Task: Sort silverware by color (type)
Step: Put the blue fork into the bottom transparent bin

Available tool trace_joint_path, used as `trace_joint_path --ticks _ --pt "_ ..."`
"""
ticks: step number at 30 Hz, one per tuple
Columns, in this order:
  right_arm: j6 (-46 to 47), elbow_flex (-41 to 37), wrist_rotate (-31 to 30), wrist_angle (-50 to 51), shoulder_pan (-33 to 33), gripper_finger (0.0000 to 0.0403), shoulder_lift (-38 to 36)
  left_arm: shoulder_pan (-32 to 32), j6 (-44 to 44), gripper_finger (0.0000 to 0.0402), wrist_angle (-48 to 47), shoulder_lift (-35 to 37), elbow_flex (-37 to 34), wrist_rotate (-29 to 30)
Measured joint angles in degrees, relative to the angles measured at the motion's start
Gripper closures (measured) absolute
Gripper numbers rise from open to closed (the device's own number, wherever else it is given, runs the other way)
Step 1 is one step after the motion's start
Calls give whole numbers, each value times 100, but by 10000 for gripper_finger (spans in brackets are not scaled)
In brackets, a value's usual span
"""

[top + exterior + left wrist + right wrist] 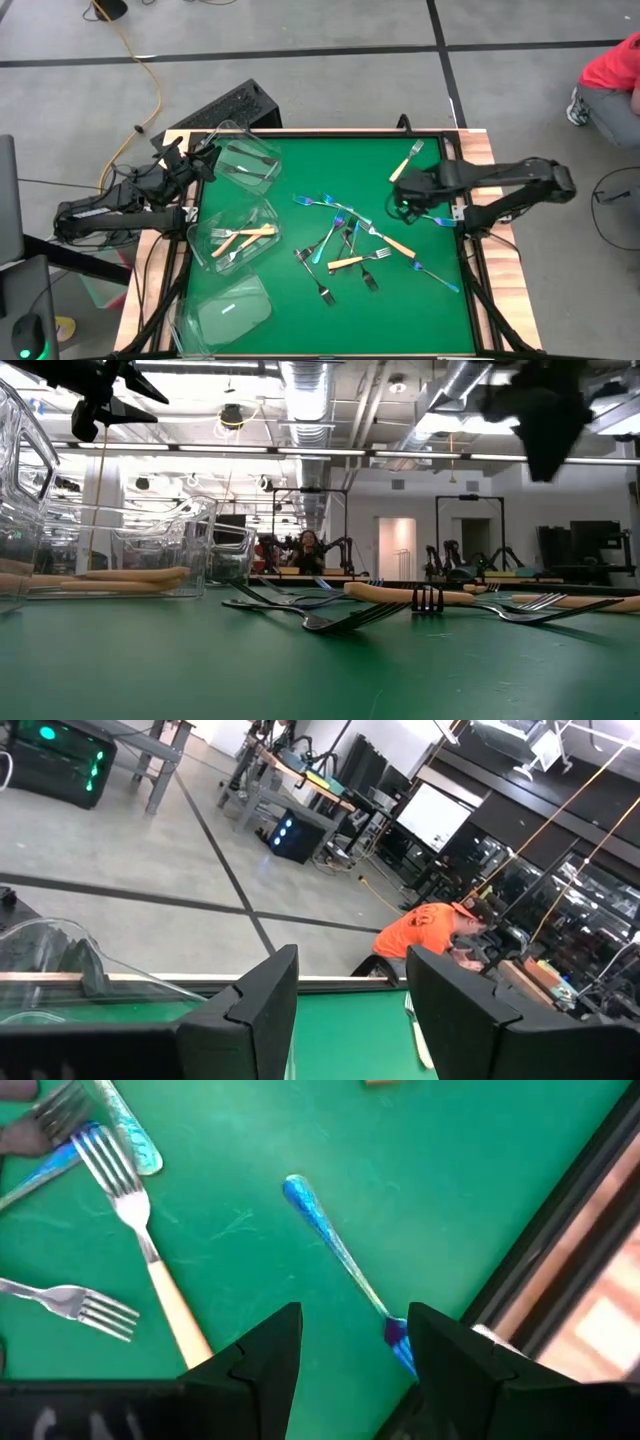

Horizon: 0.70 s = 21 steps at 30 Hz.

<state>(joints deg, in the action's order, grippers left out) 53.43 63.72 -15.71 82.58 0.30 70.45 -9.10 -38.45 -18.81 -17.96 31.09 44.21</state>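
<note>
right gripper (345, 1345): nearest the wrist camera, its two dark fingers stood wide apart and empty, poised above the head end of a blue fork near the desk's right edge.
desk (300, 160): green mat, the largest thing in view, framed by a wooden rim.
tubs: three clear plastic tubs lined the left side; the middle tub (262, 212) held cream-handled forks, the far tub (262, 146) held what looked like dark metal forks, and the near tub (262, 300) looked almost bare.
left gripper (350, 995): waited over the far left corner by the tubs, fingers apart, holding nothing.
loose forks (345, 250): a tangled scatter mid-desk, some crossing each other; one cream-handled fork (405, 163) lay apart near the far edge.
blue fork (330, 1240): iridescent, lying flat and alone, clear of the pile.
handling, judged: stiff, light and thin; the glossy finish probably slippery; lying flush on the mat, so little to get under.
where to grip, judged: across the narrow neck or mid-handle, fingers straddling the shaft, pinching its side edges.
</note>
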Motion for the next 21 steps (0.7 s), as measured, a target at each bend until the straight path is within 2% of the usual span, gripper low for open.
trace_joint_path --ticks 4,9,16,21 --pt "398 -754 200 -382 160 200 -612 0 0 230 -31 0 0 0" --pt "956 -1353 259 -418 364 200 -940 0 -45 230 -95 0 0 -6" --pt "1127 -1930 622 -444 517 200 -1021 0 -140 230 -288 0 0 -38" --pt "1255 -1949 703 -571 522 206 -891 0 -134 230 -310 0 0 -36"
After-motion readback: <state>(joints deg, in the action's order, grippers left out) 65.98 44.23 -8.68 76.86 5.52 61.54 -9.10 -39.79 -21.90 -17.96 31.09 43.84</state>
